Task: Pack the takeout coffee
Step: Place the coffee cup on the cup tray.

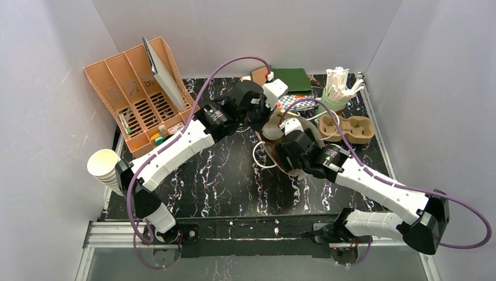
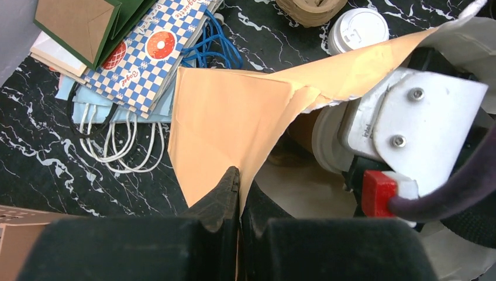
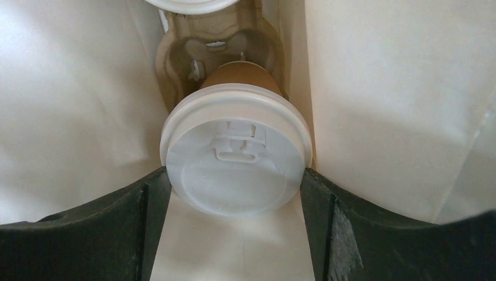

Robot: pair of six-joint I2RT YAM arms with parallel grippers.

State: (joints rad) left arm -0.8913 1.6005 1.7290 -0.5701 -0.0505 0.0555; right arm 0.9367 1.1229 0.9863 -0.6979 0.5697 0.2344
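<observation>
Coffee (image 3: 236, 146) seemingly in right pincer (image 3: 234, 178).

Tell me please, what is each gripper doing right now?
Left gripper: closed, pinching the paper bag at its edge.
Right gripper: closed on the lidded coffee cup, inside the bag.

plain grey walls (image 1: 52, 35) enclose a black marbled table (image 1: 222, 181).

The whole table (image 1: 222, 175) is taken in by the top external camera, set high behind the arm bases and tilted down and forward. The left wrist view is shot close along the left gripper (image 2: 240, 182), down onto a tan paper bag (image 2: 228, 117). The right wrist view is set very near a lidded coffee cup (image 3: 236, 155), framed by the right gripper (image 3: 234, 178), inside the bag. The bag is shared by all three views.
</observation>
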